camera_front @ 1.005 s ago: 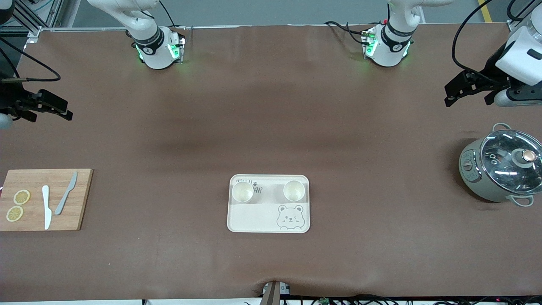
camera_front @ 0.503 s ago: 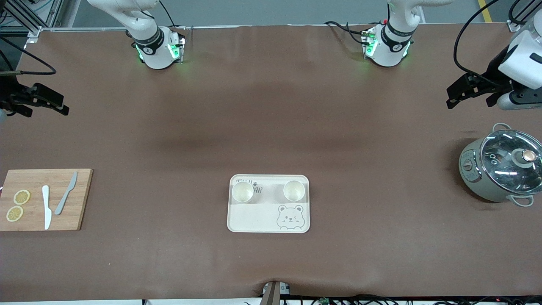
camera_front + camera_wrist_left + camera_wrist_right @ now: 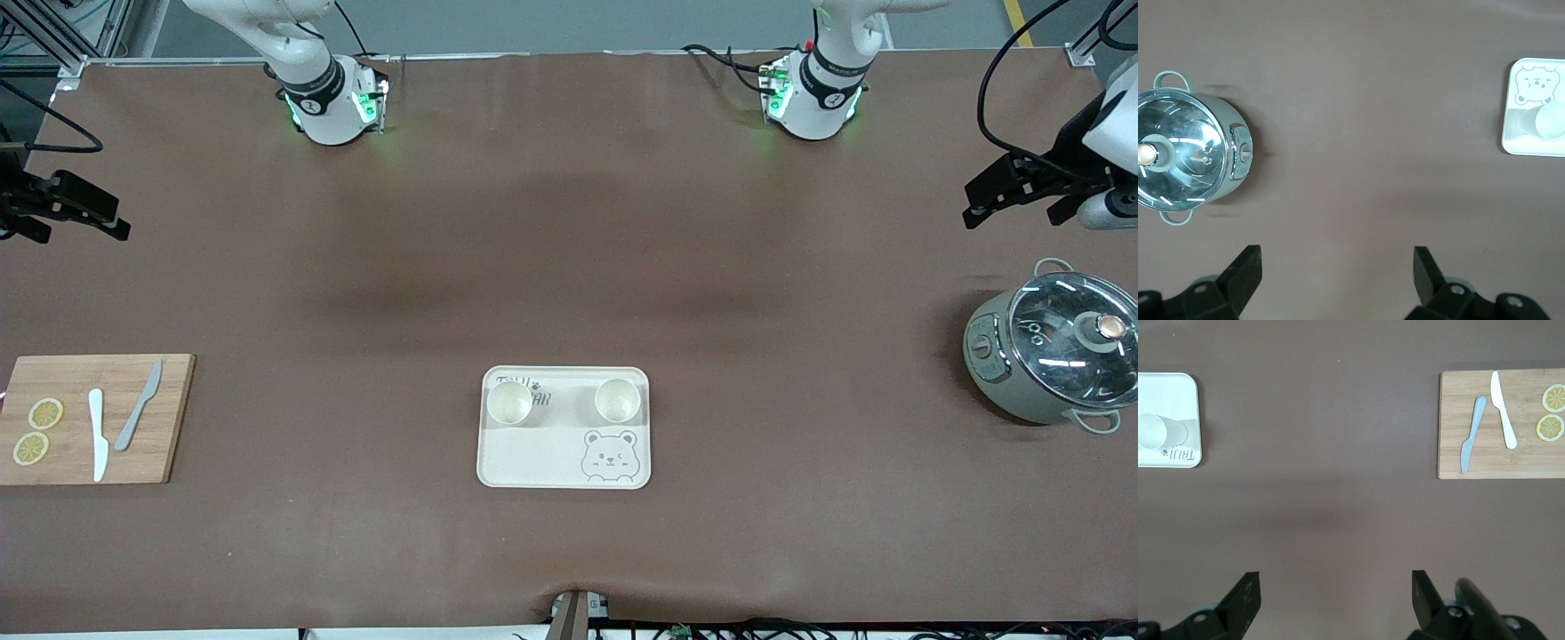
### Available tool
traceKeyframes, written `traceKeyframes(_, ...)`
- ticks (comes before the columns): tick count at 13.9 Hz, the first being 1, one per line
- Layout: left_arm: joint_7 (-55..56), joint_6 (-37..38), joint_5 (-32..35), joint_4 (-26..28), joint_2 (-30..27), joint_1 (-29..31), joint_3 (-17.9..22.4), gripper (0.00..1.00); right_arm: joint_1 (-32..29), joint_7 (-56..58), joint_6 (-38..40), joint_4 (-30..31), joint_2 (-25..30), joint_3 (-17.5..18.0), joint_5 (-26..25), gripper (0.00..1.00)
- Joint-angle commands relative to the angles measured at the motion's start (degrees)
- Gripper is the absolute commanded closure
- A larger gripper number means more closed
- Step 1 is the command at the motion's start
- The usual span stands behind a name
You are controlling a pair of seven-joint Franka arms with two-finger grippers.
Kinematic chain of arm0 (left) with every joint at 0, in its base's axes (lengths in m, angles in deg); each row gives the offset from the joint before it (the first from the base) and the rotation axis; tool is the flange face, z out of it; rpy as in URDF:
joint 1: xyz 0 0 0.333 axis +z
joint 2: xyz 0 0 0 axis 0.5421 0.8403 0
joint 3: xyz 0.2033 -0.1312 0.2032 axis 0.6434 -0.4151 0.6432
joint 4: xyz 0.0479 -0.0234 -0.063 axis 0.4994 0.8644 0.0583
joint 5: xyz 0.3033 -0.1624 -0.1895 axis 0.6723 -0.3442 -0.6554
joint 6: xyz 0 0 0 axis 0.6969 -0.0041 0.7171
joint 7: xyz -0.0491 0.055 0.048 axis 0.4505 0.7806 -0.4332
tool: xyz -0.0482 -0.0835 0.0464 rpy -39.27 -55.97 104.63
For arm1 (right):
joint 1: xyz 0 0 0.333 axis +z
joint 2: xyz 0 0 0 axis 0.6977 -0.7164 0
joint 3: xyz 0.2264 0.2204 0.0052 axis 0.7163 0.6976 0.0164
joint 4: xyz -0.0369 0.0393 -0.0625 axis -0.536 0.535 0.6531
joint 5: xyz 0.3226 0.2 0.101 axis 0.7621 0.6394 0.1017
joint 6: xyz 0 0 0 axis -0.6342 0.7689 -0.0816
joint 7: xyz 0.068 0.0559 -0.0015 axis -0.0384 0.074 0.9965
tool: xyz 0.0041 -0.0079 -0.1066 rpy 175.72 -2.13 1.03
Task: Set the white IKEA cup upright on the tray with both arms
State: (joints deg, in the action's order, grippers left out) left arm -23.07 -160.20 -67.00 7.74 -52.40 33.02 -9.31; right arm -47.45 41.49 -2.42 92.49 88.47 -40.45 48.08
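Brown table (image 3: 569,267): 2 cups (image 3: 508,403) unmoved on tray (image 3: 565,462); left gripper (image 3: 1335,267) and right gripper (image 3: 1335,590), both spread empty, have retreated outward.

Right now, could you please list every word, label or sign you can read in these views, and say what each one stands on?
"TAIJI": grey lettering on the tray, clearest in the right wrist view; in the front view one cup partly covers it.
A second line of lettering there: not readable as a whole; only its end shows beside that cup.
Markings on the pot control panel: too small to read.
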Motion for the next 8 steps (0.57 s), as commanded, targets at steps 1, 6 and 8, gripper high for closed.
traceKeyframes(1,-0.53,1.56,-0.55,-0.38,-0.73,0.25,-0.5,0.0,-0.58,0.73,0.84,-0.58,0.33,0.64,-0.94,0.0)
traceKeyframes(6,-0.62,5.25,0.15,-2.75,-0.64,0.25,-0.42,0.0,-0.66,0.55,0.84,-0.58,0.33,0.64,-1.11,0.0)
traceKeyframes(8,-0.97,5.25,0.16,-2.84,-0.56,0.25,-0.24,0.0,-0.58,0.64,0.75,-0.58,0.33,0.73,-1.46,0.0)
